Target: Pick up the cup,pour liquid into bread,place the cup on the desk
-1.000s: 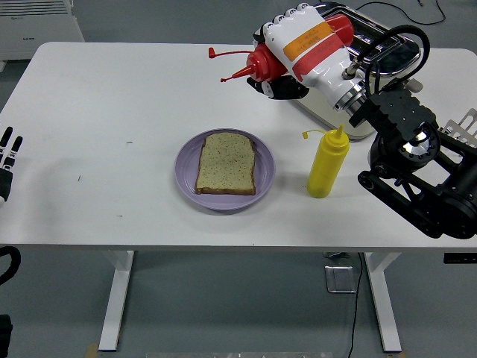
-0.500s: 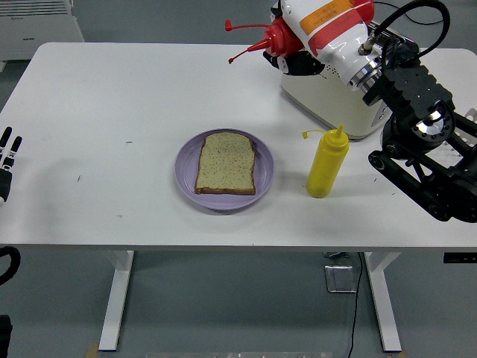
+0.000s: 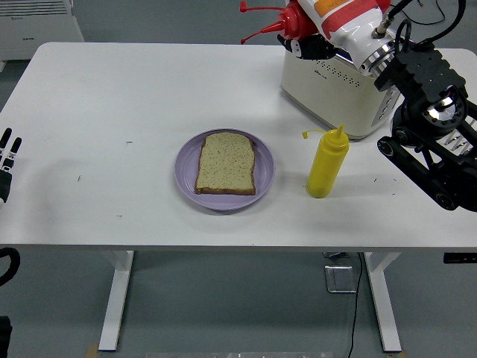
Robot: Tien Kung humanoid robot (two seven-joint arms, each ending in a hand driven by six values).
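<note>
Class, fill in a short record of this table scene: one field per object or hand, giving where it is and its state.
Right hand: at top edge, shut on red squeeze bottle, nozzle pointing left
Left hand: resting at left edge, holding nothing
Slice of brown bread: flat on round purple plate
Yellow squeeze bottle: upright, right of plate
Cream toaster: far right, behind yellow bottle

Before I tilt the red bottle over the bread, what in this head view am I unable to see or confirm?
- Right robot hand: cut off by the top edge, so its grip on the red squeeze bottle shows only in part.
- Red squeeze bottle: body hidden by the hand and the frame edge; fill level unknown.
- Toaster: right side covered by the right arm.
- Left robot hand: mostly cut off at the left edge.
</note>
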